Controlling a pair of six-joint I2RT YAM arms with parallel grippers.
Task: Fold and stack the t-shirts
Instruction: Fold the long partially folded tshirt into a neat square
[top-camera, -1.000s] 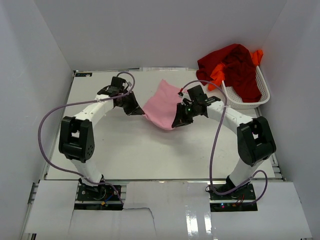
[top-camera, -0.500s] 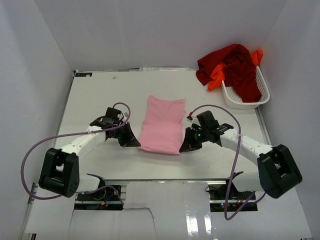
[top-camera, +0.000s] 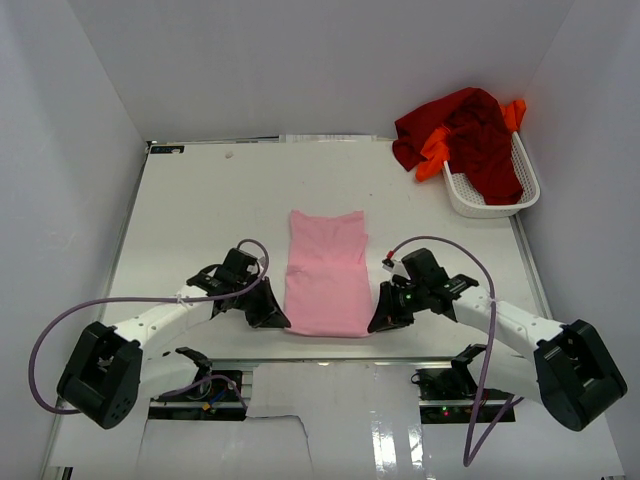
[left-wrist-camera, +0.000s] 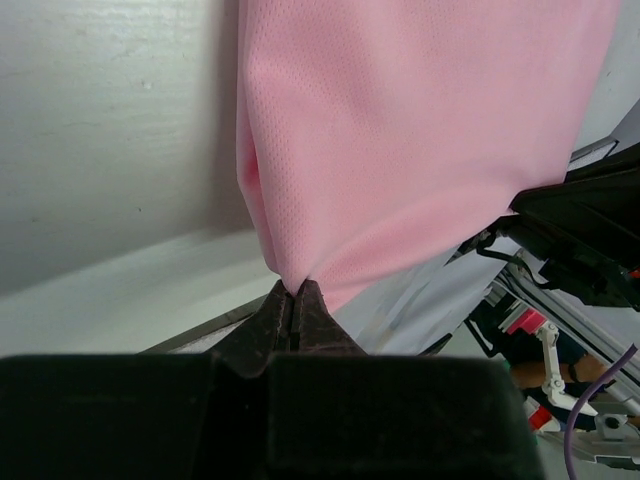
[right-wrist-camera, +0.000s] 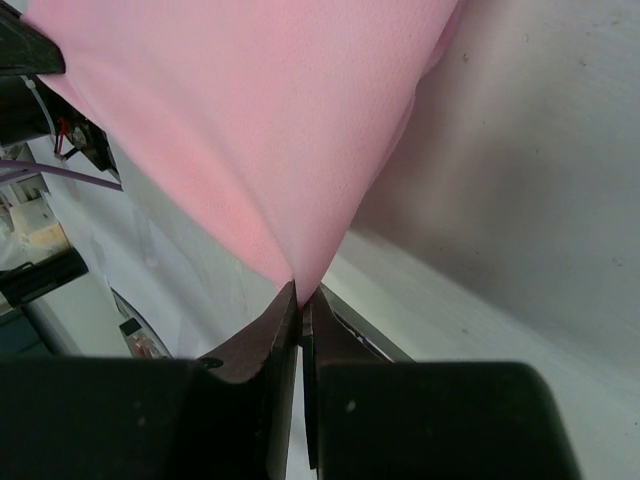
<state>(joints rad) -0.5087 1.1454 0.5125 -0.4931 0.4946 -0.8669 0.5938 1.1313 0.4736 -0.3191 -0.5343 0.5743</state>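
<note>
The light pink t-shirt (top-camera: 325, 272) lies as a long folded strip down the middle of the table, its near end at the front edge. My left gripper (top-camera: 282, 323) is shut on its near left corner, and the cloth (left-wrist-camera: 420, 130) rises from the pinch (left-wrist-camera: 295, 290). At the near right corner my right gripper (top-camera: 372, 326) is shut on the cloth (right-wrist-camera: 250, 120), pinched at the tips (right-wrist-camera: 300, 295). A dark red t-shirt (top-camera: 470, 135) and a bright orange t-shirt (top-camera: 436, 152) hang out of the basket at the back right.
The white mesh basket (top-camera: 490, 200) stands at the table's far right corner against the right wall. White walls close in the table on the left, back and right. The table's front edge (top-camera: 320, 362) runs just in front of both grippers.
Both grippers have pulled the pink t-shirt from the back of the table toward the front edge, and it now lies stretched out flat and long. The arms have swung low and forward.
</note>
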